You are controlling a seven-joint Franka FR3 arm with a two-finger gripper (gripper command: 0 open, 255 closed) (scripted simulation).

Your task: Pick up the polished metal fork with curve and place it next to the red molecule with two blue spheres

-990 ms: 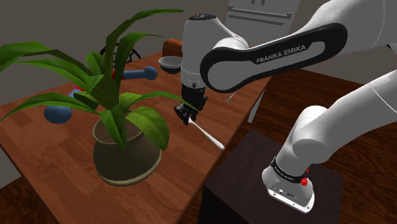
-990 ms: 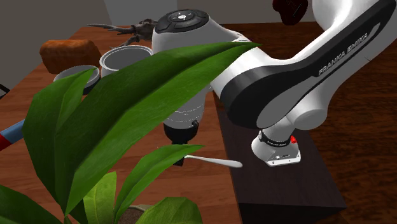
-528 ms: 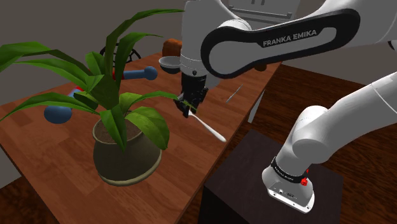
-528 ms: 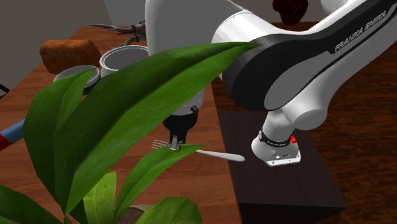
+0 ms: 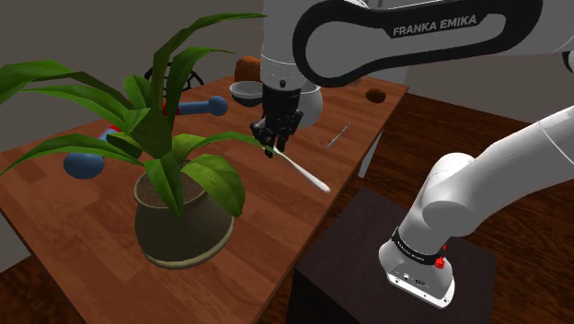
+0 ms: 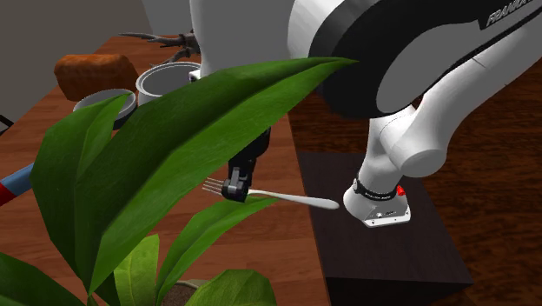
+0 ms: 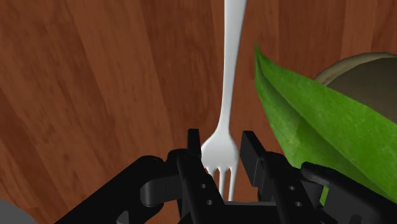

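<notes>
My gripper (image 5: 272, 144) is shut on a pale, shiny fork (image 5: 304, 172) and holds it in the air above the wooden table (image 5: 64, 216). In the second exterior view the gripper (image 6: 234, 188) clasps the fork (image 6: 291, 198) just behind the tines, and the handle sticks out toward the stand. In the wrist view the fork (image 7: 227, 89) runs away from the gripper (image 7: 221, 153), its neck clamped between the fingers. The molecule (image 5: 198, 107) lies at the table's far side, mostly behind the plant's leaves. One blue sphere (image 5: 218, 106) and another (image 5: 83, 166) show.
A big potted plant (image 5: 175, 216) stands on the table close to the gripper, a leaf (image 7: 318, 127) right beside the fingers. Bowls (image 6: 161, 80) and a brown loaf (image 6: 94, 68) sit at the far end. A thin utensil (image 5: 338, 135) lies near the table's edge. The dark stand (image 5: 368, 267) adjoins the table.
The gripper has risen with the fork clamped in it and shifted slightly toward the table's far end. The fork's handle now hangs higher above the wood.
</notes>
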